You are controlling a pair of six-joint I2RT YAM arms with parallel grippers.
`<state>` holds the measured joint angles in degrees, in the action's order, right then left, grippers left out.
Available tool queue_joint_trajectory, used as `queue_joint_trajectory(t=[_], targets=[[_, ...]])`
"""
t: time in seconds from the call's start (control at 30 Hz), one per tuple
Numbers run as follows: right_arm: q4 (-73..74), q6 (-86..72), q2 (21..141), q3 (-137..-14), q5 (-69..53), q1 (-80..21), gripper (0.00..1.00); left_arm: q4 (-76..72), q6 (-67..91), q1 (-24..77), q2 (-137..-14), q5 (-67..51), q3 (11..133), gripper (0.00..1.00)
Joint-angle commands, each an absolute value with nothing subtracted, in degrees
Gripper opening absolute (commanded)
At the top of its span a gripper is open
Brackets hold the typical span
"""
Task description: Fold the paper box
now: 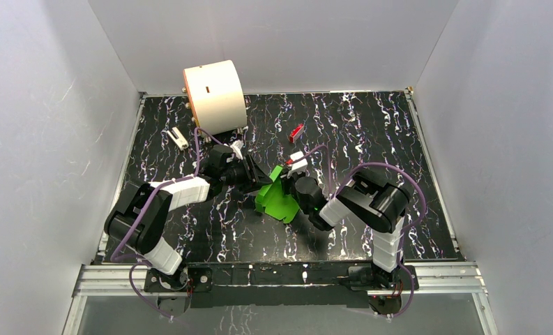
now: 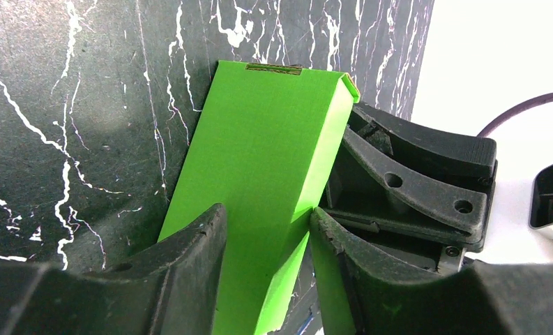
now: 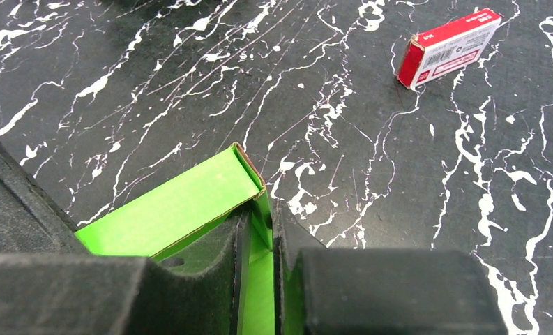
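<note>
The paper box (image 1: 276, 202) is bright green card, part folded, standing tilted on the black marbled table between the two arms. In the left wrist view its broad panel (image 2: 259, 153) runs up from between my fingers, with a side wall folded up along its right edge. My left gripper (image 2: 268, 209) is open astride that panel; its right fingertip (image 2: 326, 227) touches the crease. In the top view it (image 1: 259, 180) reaches in from the left. My right gripper (image 3: 263, 213) is shut on a thin green wall of the box (image 3: 183, 202), seen from above (image 1: 292, 190) on the box's right.
A large cream cylinder (image 1: 214, 96) stands at the back left. A small red block (image 1: 296, 132) lies behind the box, seen also in the right wrist view (image 3: 449, 47). A small white piece (image 1: 178, 138) lies at the left. White walls enclose the table.
</note>
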<state>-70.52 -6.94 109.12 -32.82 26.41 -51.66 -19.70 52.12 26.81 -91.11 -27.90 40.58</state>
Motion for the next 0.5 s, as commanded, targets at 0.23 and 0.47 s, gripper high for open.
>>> queue_joint_trajectory(t=[0.23,0.47], targets=[[-81.2,-11.1,107.9,-33.1,27.7,-51.1,0.21,-18.0,52.7,27.3,-91.9,-30.7,39.6,0.44],[-69.7,-16.5,105.1,-35.8,35.4,-50.8,0.12,-19.4,53.6,27.5,-92.1,-32.5,38.5,0.43]])
